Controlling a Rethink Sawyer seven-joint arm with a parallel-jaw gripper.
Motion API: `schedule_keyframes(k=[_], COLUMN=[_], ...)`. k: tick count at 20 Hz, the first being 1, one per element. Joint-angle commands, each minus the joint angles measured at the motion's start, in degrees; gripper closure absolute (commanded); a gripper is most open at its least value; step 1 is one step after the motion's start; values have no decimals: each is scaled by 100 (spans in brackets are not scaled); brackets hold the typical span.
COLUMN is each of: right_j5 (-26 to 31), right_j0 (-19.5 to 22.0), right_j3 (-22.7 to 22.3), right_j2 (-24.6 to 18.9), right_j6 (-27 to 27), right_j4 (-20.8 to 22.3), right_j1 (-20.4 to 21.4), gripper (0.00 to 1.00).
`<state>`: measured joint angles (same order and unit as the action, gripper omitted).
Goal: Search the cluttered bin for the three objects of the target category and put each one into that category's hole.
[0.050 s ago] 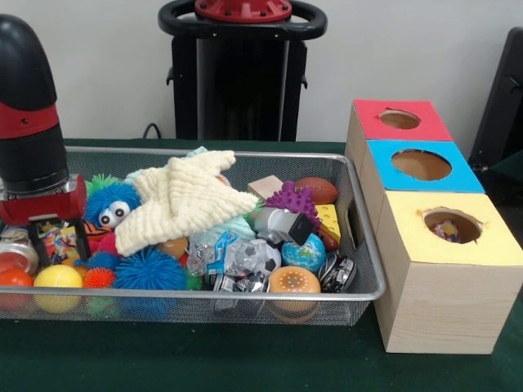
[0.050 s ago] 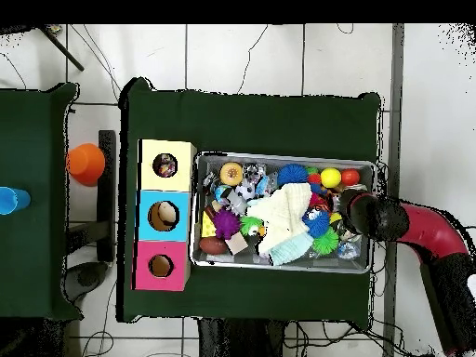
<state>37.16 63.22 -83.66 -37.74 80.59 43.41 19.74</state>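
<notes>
A: Where is the end effector (image 1: 57, 233)?

B: It sits low over the left end of the wire bin (image 1: 372, 282), above packaged items beside the orange ball (image 1: 15, 278) and yellow ball (image 1: 58, 278). Its jaws are spread.

A: And the bin contents?

B: A cream star plush (image 1: 189, 198) lies on top, over spiky balls. A small soccer ball (image 1: 263, 256) and globe ball (image 1: 305, 253) lie toward the right end.

A: The holes?

B: Three boxes stand just beside the bin on the table (image 1: 245, 363): red box (image 1: 372, 126), blue box (image 1: 384, 167), yellow box (image 1: 409, 237). Something lies inside the yellow one.
</notes>
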Motion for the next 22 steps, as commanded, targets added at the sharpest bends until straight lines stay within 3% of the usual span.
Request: schedule_keyframes(k=[1, 22], right_j5=[514, 738], right_j0=[181, 220], right_j3=[14, -277], right_j2=[563, 828], right_j6=[-1621, -1353], right_j4=[691, 591], right_j1=[-52, 114], gripper=[0, 0])
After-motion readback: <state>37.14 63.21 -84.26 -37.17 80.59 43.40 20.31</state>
